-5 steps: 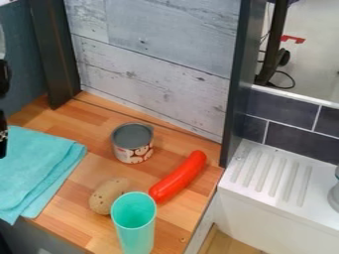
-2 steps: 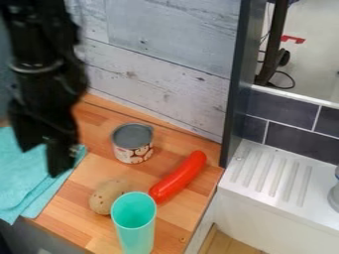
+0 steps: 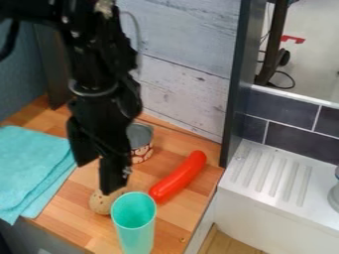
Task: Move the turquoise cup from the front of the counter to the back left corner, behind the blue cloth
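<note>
1. Hanging from the top edge at the upper left of the camera view, the arm is seen with its gripper [image 3: 94, 179] pointed down over the wooden counter [image 3: 169, 223]. The fingers are spread, with a gap left between their tips.

2. In the same view, the speckled potato [image 3: 104, 203] is found just below the lower fingertip, partly covered by it; whether it is touched cannot be told. The turquoise cup [image 3: 134, 229] is stood upright in front of the potato, which is overlapped by its rim.

3. The can [image 3: 141, 153] is set upright behind, its left part hidden by the gripper. The red sausage [image 3: 178, 177] is laid at a slant to the right of the can, its lower end near the cup. The folded turquoise cloth [image 3: 29, 168] is spread at the left.

4. The counter is backed by a pale wood panel [image 3: 182, 94]; at the right, a white ridged drainboard [image 3: 281, 186] is seen below dark tiles [image 3: 281, 105].
</note>
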Controlling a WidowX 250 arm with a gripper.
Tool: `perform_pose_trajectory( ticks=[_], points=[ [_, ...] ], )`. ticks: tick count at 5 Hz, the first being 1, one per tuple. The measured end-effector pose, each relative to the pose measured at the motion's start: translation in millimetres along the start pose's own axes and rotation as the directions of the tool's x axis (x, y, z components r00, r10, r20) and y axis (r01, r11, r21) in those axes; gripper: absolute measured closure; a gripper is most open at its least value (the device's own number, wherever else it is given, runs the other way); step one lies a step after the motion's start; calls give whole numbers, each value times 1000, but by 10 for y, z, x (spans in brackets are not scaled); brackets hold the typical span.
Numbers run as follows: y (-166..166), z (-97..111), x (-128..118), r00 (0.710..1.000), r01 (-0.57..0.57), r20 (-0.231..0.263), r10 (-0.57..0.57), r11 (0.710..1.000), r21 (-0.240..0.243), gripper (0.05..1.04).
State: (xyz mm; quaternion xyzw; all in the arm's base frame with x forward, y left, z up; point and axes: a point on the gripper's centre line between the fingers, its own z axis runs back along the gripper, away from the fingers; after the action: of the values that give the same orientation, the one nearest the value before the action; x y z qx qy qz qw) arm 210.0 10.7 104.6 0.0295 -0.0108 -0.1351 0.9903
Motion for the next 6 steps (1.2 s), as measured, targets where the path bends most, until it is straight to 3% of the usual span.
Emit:
perform_pose_trajectory(
  ticks=[1, 4, 5, 6],
  points=[
    [-40, -140, 76, 1000, 13, 21, -13, 1000, -21, 83],
    [-97, -439, 170, 999, 32, -29, -33, 999, -38, 83],
    [-131, -544, 146, 998, 37, -51, -40, 997, -61, 139],
    [-133, -584, 148, 997, 54, -50, -57, 997, -62, 451]
  ],
)
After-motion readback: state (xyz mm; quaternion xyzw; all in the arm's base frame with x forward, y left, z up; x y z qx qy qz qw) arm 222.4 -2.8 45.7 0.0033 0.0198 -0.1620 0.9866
